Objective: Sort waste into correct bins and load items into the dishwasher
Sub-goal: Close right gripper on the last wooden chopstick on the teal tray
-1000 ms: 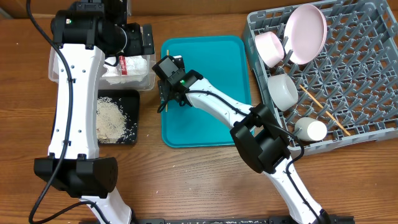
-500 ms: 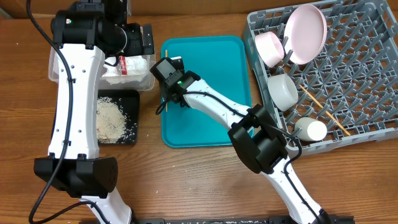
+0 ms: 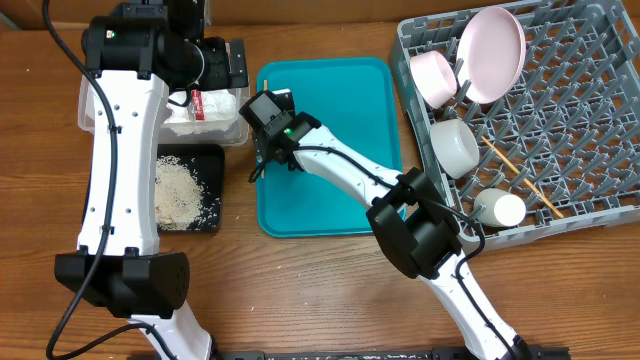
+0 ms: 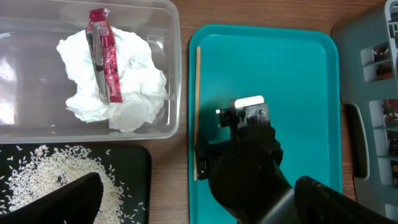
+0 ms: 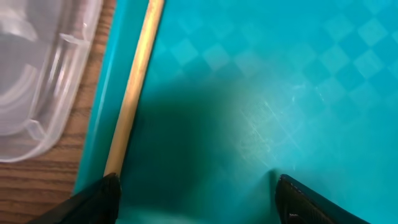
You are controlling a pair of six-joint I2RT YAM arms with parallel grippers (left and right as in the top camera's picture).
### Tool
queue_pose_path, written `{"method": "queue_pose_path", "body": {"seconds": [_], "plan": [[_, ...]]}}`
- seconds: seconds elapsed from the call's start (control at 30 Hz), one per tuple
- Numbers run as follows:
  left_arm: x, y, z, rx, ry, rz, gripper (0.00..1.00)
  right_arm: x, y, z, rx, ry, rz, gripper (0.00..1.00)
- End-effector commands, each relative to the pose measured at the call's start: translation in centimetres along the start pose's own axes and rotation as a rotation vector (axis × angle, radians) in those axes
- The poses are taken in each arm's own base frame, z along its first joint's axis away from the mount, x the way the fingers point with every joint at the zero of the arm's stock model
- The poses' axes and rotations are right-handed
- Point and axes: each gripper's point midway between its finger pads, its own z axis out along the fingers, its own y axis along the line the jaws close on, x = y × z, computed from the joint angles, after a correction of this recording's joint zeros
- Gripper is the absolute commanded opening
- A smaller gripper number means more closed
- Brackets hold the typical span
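One wooden chopstick (image 5: pixel 134 87) lies along the left inner edge of the teal tray (image 3: pixel 340 100); it also shows in the left wrist view (image 4: pixel 198 106). My right gripper (image 5: pixel 199 205) is open low over that edge, its left finger at the chopstick's near end, and it also shows in the overhead view (image 3: pixel 262 162). My left gripper (image 3: pixel 228 68) is open and empty above the clear tub (image 4: pixel 176 62), which holds the white napkin (image 4: pixel 137 93) and the red wrapper (image 4: pixel 102 53). Rice (image 3: pixel 180 190) lies in the black tray (image 3: pixel 212 160).
The grey dish rack (image 3: pixel 590 130) at the right holds the pink plate (image 3: pixel 492 52), a pink bowl (image 3: pixel 432 76), a white bowl (image 3: pixel 455 145), the white cup (image 3: pixel 498 208) and a second chopstick (image 3: pixel 520 178). The right arm stretches across the teal tray.
My right gripper is still at the tray's left edge, over the chopstick. The left arm has not moved.
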Motion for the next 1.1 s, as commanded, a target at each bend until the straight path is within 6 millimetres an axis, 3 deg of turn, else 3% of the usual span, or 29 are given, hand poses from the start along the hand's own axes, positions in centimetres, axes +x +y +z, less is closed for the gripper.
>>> {"method": "queue_pose_path", "body": {"seconds": [0.0, 0.47, 0.7, 0.8, 0.93, 1.07], "plan": [[-0.3, 0.0, -0.4, -0.004, -0.016, 0.012, 1.0, -0.9, 0.8, 0.1, -0.028, -0.013, 0.009, 0.83], [-0.3, 0.0, -0.4, -0.004, -0.016, 0.012, 1.0, -1.4, 0.8, -0.1, -0.031, -0.021, 0.015, 0.84], [-0.3, 0.0, -0.4, -0.004, -0.016, 0.012, 1.0, -0.5, -1.0, 1.6, 0.005, 0.019, 0.038, 0.79], [-0.3, 0.0, -0.4, -0.004, -0.016, 0.012, 1.0, 0.0, -1.4, 2.2, 0.016, 0.035, 0.053, 0.73], [-0.3, 0.0, -0.4, -0.004, -0.016, 0.012, 1.0, 0.4, -1.6, 2.4, 0.024, 0.049, 0.053, 0.56], [-0.3, 0.0, -0.4, -0.003, -0.016, 0.012, 1.0, 1.9, -2.2, 2.5, 0.054, 0.1, 0.084, 0.25]]}}
